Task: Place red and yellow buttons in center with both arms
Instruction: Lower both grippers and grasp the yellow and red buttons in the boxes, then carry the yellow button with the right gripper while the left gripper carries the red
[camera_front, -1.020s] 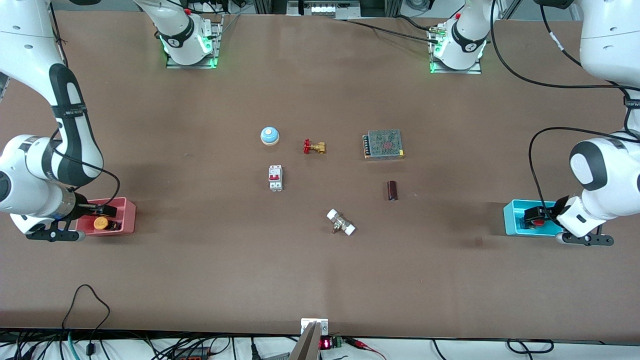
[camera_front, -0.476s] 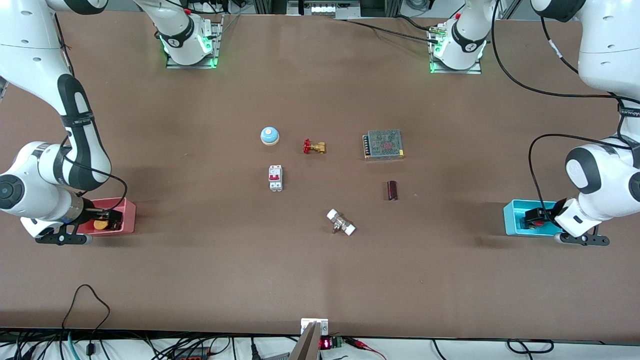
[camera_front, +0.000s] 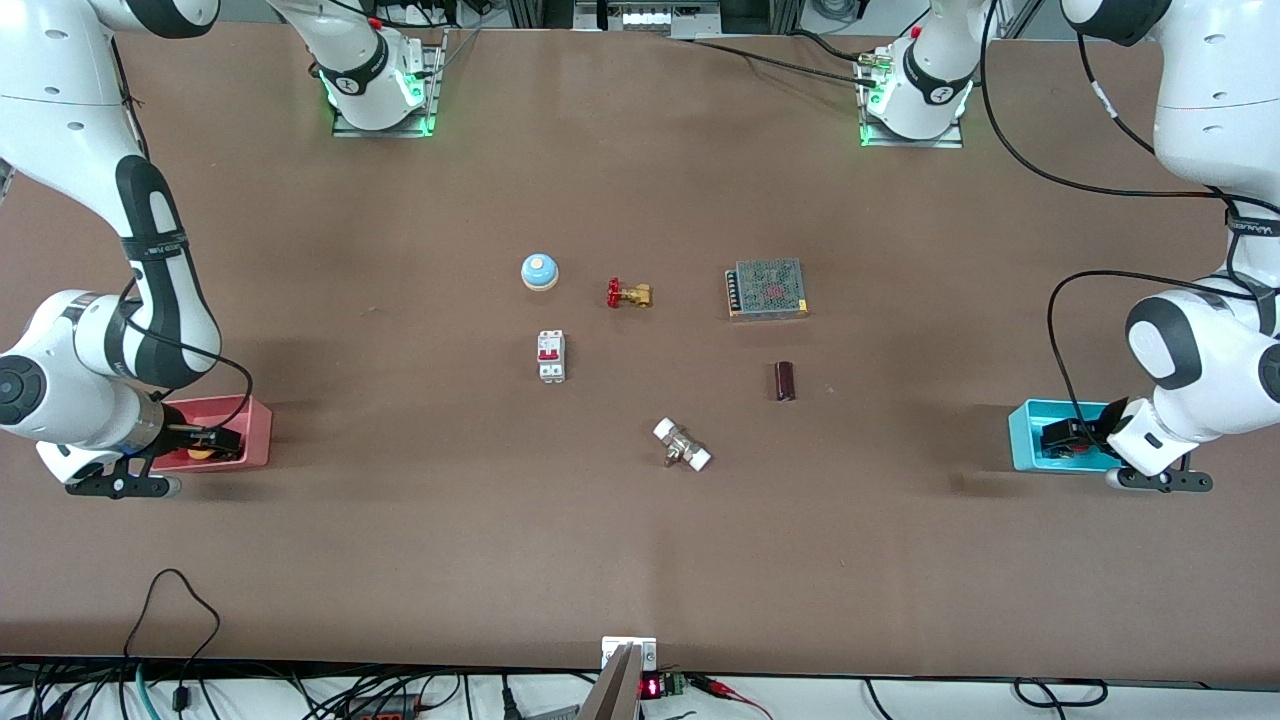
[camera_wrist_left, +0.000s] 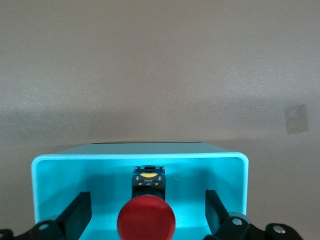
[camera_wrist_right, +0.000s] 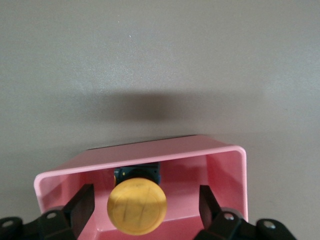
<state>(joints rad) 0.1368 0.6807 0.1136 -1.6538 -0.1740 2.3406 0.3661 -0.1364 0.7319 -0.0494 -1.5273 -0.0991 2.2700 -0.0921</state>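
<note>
The yellow button (camera_wrist_right: 136, 206) lies in the pink tray (camera_wrist_right: 150, 150) at the right arm's end of the table. My right gripper (camera_wrist_right: 145, 204) is open, low in the tray, one finger on each side of the yellow cap without touching it. In the front view it (camera_front: 205, 440) hides most of the button. The red button (camera_wrist_left: 146, 220) lies in the cyan tray (camera_wrist_left: 140, 156) at the left arm's end. My left gripper (camera_wrist_left: 147, 215) is open with its fingers either side of the red cap; in the front view it (camera_front: 1062, 436) is in the cyan tray (camera_front: 1022, 440). The brown table centre (camera_front: 640, 370) is bare.
Around the centre lie a blue-and-white dome (camera_front: 539, 271), a brass valve with a red handwheel (camera_front: 628, 294), a white breaker (camera_front: 551, 355), a mesh power supply (camera_front: 767, 288), a dark cylinder (camera_front: 785, 381) and a white-ended fitting (camera_front: 682, 445).
Both grippers have sunk lower into their trays and now straddle the buttons. The yellow cap is now mostly hidden under the right gripper in the front view.
</note>
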